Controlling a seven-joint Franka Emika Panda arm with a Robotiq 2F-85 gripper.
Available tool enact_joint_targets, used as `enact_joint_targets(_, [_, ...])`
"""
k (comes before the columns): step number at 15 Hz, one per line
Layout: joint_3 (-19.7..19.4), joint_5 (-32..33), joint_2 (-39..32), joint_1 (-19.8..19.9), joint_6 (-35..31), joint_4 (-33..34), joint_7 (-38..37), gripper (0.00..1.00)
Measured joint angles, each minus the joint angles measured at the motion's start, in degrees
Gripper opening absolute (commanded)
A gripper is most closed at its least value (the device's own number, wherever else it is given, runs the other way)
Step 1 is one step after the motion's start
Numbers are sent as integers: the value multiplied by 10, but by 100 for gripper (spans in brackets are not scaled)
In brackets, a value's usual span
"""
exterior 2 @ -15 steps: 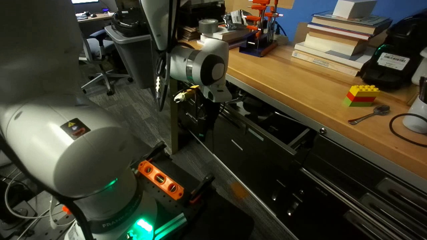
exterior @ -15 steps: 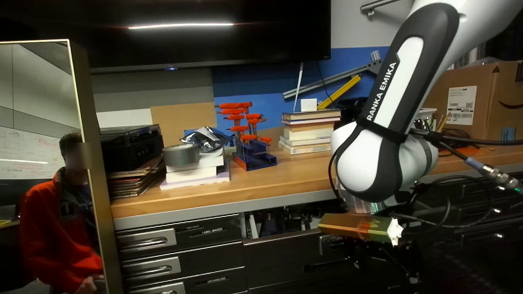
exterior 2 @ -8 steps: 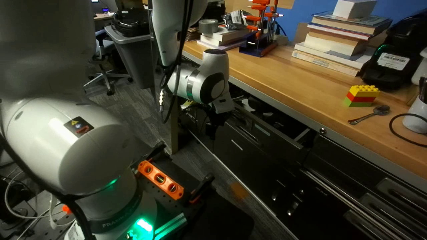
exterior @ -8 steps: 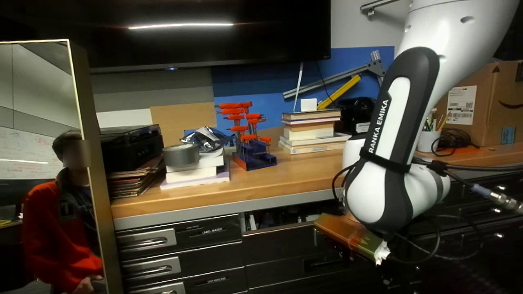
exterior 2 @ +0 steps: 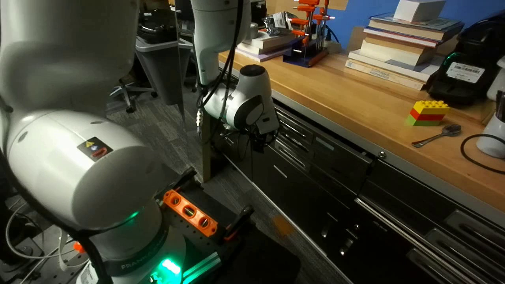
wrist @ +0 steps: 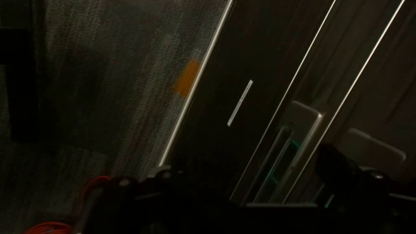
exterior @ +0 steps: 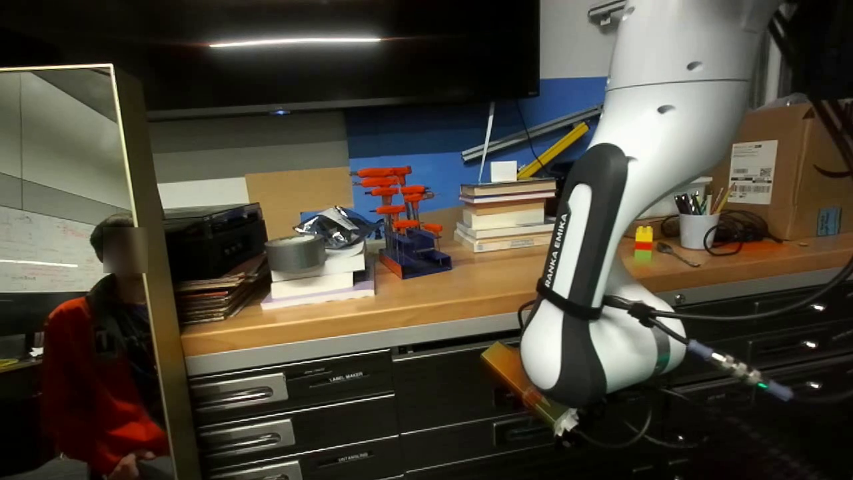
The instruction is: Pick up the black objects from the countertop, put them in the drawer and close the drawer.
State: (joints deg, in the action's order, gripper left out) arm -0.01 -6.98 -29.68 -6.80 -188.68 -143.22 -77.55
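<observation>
editor: a robot arm (exterior: pixel 580 267) bends low, its gripper (wrist: pixel 245 164) in front of the drawer (exterior: pixel 440 387). why there?

reporter: most likely to press that drawer home. the jaws are spread wide with nothing seen in their grip, so the pose suits a push rather than a grasp. whether they touch the metal is hidden.

editor: and how does the drawer lie?

reporter: directly beneath the countertop (exterior 2: pixel 355 94), its long axis parallel to the wooden front edge, its face pointing outward to the arm's side. a dark slit shows above it in both exterior views; it looks all but closed, though i cannot tell if it sits flush.

editor: the black objects?

reporter: i cannot pick them out; presumably they rest inside, behind the front, where the task wants them. the brick stack (exterior 2: pixel 428 114) and the spoon (exterior 2: pixel 437 136) sit side by side on the wood, likely to stay, since neither is black.

editor: what remains?

reporter: by my reading, perhaps one square, final nudge.
</observation>
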Motion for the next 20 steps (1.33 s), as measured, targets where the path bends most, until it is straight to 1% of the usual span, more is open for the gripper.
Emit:
enact_joint_targets(2, [17, -15, -26, 6, -2, 40, 21, 100])
enact_joint_targets(4, [24, -24, -49, 5, 2, 75, 43, 100])
enact_joint_targets(5, [26, -29, -56, 3, 3, 81, 55, 100])
enact_joint_targets(7, [20, -43, -63, -6, 3, 86, 76, 100])
enact_joint_targets(8, [11, -50, -63, -16, 3, 86, 88, 100])
enact_joint_targets(9, [-7, -57, -63, -33, 6, 85, 101, 100])
enact_joint_targets(11, [-65, -68, -58, -84, 36, 80, 127, 100])
enact_joint_targets(14, [-168, -62, -26, -168, 147, 54, 155, 100])
enact_joint_targets(16, [-223, -16, 11, -205, 227, 25, 159, 100])
enact_joint_targets(18, [-252, 59, 62, -213, 295, -8, 165, 100])
enact_joint_targets(20, [-277, 115, 122, -217, 350, -38, 199, 100])
